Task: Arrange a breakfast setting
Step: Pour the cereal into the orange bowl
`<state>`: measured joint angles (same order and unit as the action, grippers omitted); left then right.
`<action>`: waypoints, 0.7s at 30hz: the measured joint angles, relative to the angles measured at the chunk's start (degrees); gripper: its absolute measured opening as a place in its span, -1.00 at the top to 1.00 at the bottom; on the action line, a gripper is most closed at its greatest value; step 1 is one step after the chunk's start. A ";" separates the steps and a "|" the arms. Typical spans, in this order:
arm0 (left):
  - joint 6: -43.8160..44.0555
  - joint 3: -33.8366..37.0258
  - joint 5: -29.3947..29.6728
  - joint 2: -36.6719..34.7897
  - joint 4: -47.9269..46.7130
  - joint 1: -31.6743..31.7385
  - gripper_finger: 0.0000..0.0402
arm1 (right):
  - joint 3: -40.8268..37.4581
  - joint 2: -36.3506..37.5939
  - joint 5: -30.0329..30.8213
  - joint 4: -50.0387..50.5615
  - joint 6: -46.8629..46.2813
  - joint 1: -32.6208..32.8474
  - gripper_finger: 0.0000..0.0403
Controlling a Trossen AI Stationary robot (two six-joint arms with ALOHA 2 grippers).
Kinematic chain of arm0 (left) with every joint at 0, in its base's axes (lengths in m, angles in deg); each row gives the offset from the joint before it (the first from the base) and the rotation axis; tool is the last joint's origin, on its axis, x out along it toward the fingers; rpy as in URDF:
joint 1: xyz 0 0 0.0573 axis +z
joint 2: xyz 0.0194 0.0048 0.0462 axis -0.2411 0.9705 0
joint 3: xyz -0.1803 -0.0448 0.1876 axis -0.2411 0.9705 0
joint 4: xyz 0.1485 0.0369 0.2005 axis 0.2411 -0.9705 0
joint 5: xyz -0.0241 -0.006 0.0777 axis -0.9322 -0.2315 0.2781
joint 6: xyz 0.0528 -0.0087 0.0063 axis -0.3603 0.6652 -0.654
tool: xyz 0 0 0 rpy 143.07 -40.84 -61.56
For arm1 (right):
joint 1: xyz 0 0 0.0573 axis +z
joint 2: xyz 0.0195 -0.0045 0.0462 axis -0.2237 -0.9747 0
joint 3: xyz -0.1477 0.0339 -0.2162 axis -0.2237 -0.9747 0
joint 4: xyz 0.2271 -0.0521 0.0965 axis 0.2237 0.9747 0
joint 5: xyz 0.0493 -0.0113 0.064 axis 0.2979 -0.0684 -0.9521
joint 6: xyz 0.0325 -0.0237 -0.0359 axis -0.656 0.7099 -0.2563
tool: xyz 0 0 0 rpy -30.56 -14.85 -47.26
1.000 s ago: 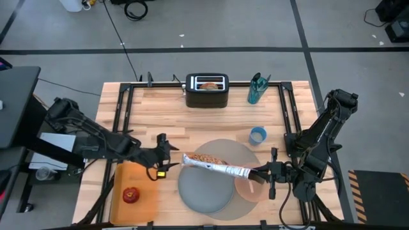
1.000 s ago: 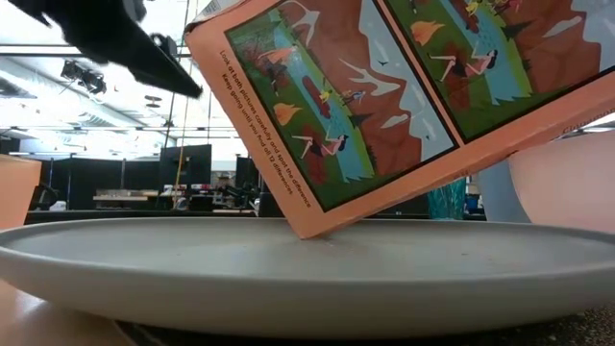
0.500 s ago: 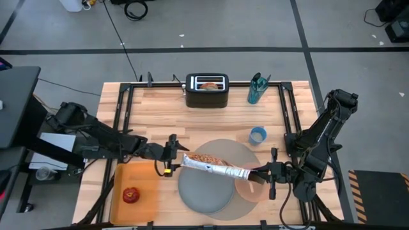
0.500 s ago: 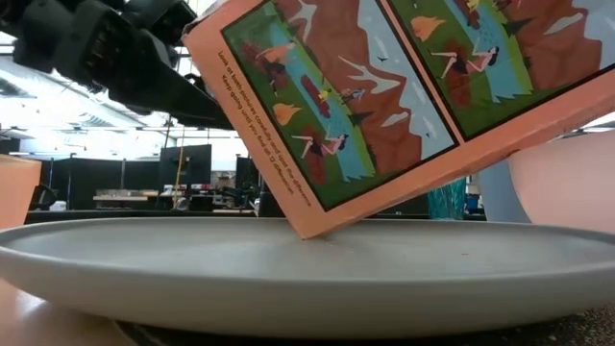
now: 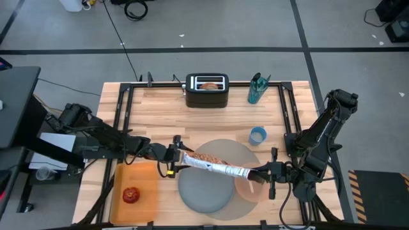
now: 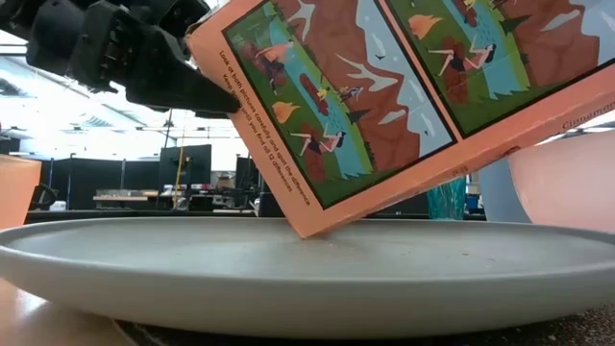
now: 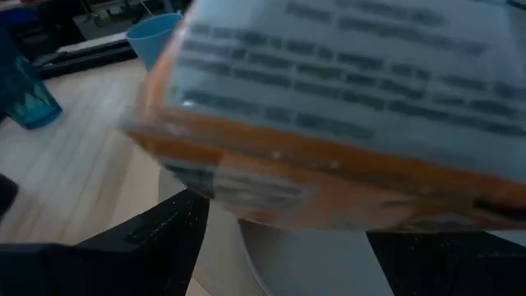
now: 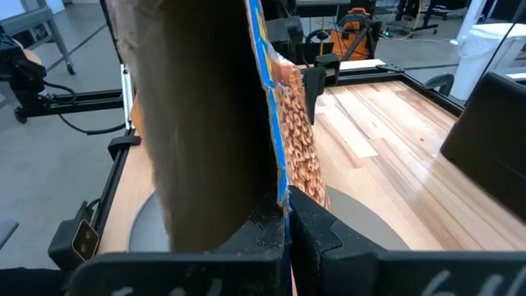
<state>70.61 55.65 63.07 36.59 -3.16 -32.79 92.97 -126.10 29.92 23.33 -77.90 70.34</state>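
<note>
A cereal box (image 5: 214, 164) with brown cereal (image 5: 208, 158) printed on its front face lies tilted over the round grey-blue plate (image 5: 203, 191) and the grey mat (image 5: 239, 153). One lower corner (image 6: 307, 231) of the box rests on the plate. My right gripper (image 5: 255, 174) is shut on the box's right end, above the translucent pink bowl (image 5: 250, 189). My left gripper (image 5: 174, 156) is open at the box's left end, a finger on either side of it (image 7: 288, 226). I cannot tell whether it touches the box. The red apple (image 5: 131, 195) lies on the orange tray. The bagel (image 5: 208, 85) stands in the toaster. The spoon is out of view. My right gripper pinches the box's right end (image 8: 275, 193) between its two fingers, coming level from the table's right side, along the box. The box is tilted, its right end higher in the low view, and one lower corner stands on the plate.
The black toaster (image 5: 206, 91) stands at the far edge, with a teal glass (image 5: 257, 89) to its right. A small blue cup (image 5: 257, 135) stands beyond the mat. The orange tray (image 5: 144, 185) lies at the near left. Black frame rails run along both table sides.
My left gripper has moved toward the table's right, from beside the orange tray up to the left end of the cereal box. The right gripper and the box have stayed in place.
</note>
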 joint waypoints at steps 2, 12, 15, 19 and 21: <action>0.55 0.00 -2.63 0.00 -0.01 1.06 -0.59 | 0.00 0.00 -0.02 0.02 -0.04 0.02 0.95; -3.24 0.00 -7.45 0.02 6.35 1.07 -0.50 | 0.00 0.00 -0.01 -0.04 -0.08 0.00 0.95; -3.96 0.00 -7.41 0.01 6.52 0.92 -0.38 | 0.00 0.00 0.23 -0.36 -0.04 0.00 0.95; -4.11 0.00 -7.42 -0.03 6.52 0.92 -0.20 | 0.00 0.00 -0.04 -0.78 0.01 0.02 0.95; -4.14 0.00 -7.43 -0.50 6.33 0.92 -0.14 | 0.00 0.00 -0.04 -1.11 0.06 0.35 0.95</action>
<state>66.47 55.65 55.65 36.08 3.17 -31.86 92.97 -126.10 29.88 22.22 -77.83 70.68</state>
